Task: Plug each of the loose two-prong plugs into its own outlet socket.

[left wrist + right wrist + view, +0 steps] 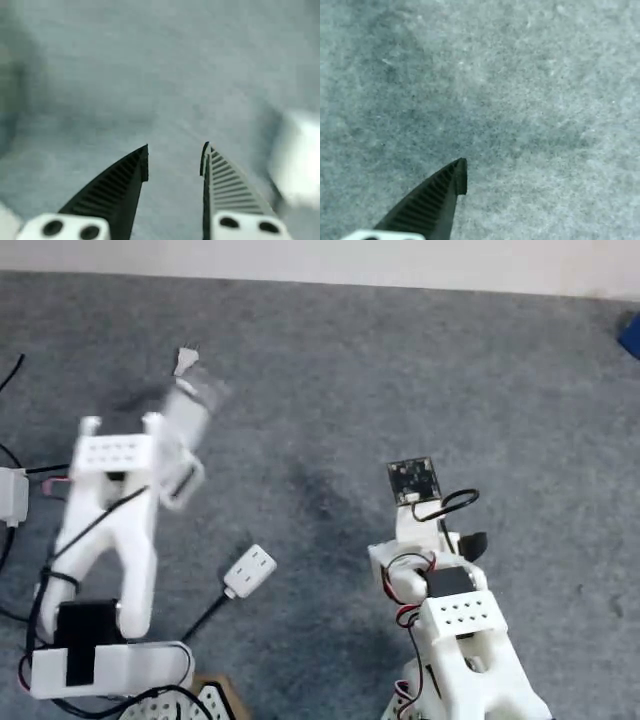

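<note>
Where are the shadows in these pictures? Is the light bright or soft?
High view: soft, even light, with a faint shadow on the carpet between the arms. Left wrist view: a dim patch of carpet lies to one side of the left gripper. Right wrist view: a darker patch spreads over the carpet, and there is no glare.

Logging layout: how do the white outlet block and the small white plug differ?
The white rectangular outlet block is larger than the small white plug. The block lies near the base of the left arm; the plug lies beyond its far end. Both rest on grey carpet.
</note>
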